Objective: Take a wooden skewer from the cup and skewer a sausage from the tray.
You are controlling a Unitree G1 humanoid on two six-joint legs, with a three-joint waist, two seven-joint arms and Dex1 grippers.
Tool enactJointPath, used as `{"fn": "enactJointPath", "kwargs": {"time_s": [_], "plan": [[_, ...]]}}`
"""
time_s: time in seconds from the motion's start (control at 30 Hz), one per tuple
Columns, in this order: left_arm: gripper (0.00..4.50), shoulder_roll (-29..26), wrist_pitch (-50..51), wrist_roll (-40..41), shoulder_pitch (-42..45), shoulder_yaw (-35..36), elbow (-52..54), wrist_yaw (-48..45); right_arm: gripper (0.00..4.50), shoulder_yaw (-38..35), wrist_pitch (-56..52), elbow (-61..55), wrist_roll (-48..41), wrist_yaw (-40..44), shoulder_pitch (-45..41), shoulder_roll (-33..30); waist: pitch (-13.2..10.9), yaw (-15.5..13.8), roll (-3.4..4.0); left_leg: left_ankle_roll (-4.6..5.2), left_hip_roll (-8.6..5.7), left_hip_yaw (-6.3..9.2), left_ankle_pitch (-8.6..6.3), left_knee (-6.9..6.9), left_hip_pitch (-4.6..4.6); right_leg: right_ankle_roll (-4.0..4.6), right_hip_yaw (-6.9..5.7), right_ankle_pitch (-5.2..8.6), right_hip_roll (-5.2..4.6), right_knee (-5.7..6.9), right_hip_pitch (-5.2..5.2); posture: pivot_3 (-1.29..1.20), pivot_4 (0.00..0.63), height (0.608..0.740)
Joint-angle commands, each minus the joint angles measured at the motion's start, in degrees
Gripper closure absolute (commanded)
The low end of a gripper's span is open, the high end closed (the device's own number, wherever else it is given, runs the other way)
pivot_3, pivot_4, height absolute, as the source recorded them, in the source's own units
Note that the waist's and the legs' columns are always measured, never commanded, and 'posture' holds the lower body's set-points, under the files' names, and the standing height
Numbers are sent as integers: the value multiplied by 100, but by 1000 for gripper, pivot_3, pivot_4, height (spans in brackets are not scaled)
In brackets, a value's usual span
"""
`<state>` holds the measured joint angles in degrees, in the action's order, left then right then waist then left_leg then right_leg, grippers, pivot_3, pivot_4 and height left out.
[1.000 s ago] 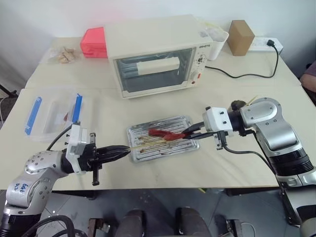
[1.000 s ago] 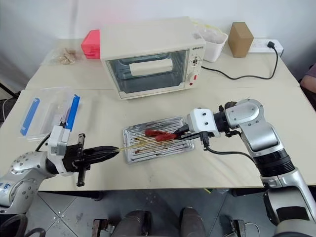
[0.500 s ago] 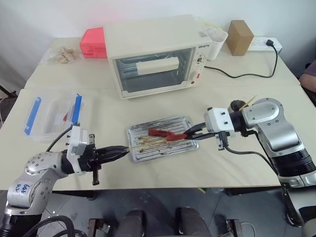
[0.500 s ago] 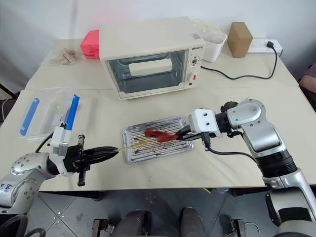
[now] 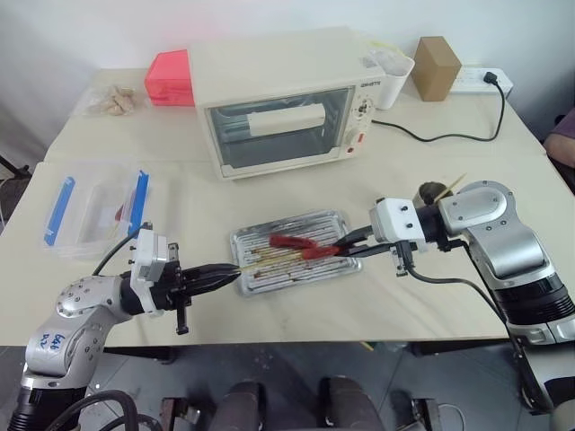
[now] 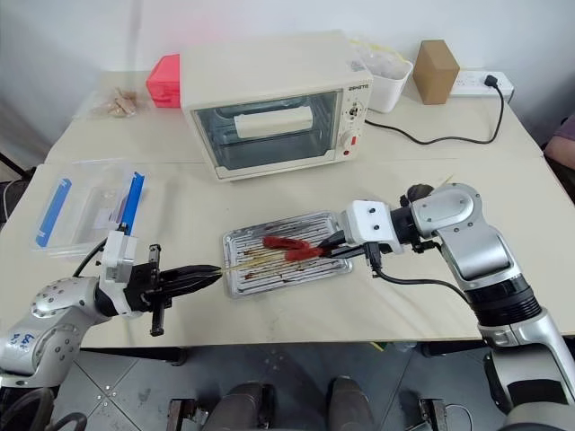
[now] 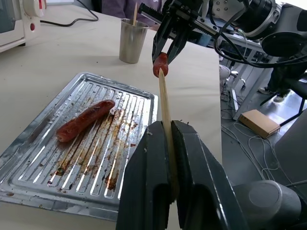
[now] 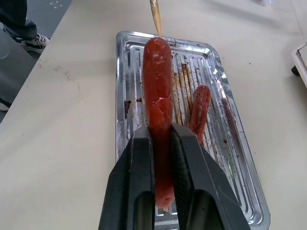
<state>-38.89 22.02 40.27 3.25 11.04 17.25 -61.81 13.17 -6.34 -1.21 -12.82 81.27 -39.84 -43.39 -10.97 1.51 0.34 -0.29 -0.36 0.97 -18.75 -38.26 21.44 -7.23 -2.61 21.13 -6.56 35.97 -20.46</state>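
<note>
Above the tray (image 5: 247,278), the left gripper (image 7: 169,139) clamps the skewer (image 7: 164,103), tip meeting the sausage (image 8: 158,100) pinched by the right gripper (image 8: 162,143); slight misalignment could glance it off.

Bright, even indoor light covers the table, with dimmer corners beyond it. Shadows are soft and short: a faint one lies under the toaster oven (image 5: 286,99) near the top centre of the head views. The pale table (image 5: 269,193) looks slightly washed out. The red box (image 5: 171,77) at upper left is bright red-pink with clean edges. The tray (image 7: 81,143) shows small bright reflections along its ridges. Both head views are sharp. In the wrist views, the near black fingers (image 8: 139,191) look slightly soft.
</note>
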Motion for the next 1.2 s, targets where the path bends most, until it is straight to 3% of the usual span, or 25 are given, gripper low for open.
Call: {"fn": "enactJointPath", "kwargs": {"time_s": [0.03,1.2], "plan": [[4500,-11,-49,5,12,21,65,-30,4323,-156,17,-222,-122,-25,2,-14,0,-1,0,0,0,0,0,0,0,0,0,0,0,0,0,0,150,740],[4500,33,61,20,-43,-71,158,126,4323,-119,-49,-210,-121,-31,-15,-76,0,-1,0,0,0,0,0,-1,0,0,0,0,0,1,0,0,150,740]]}}
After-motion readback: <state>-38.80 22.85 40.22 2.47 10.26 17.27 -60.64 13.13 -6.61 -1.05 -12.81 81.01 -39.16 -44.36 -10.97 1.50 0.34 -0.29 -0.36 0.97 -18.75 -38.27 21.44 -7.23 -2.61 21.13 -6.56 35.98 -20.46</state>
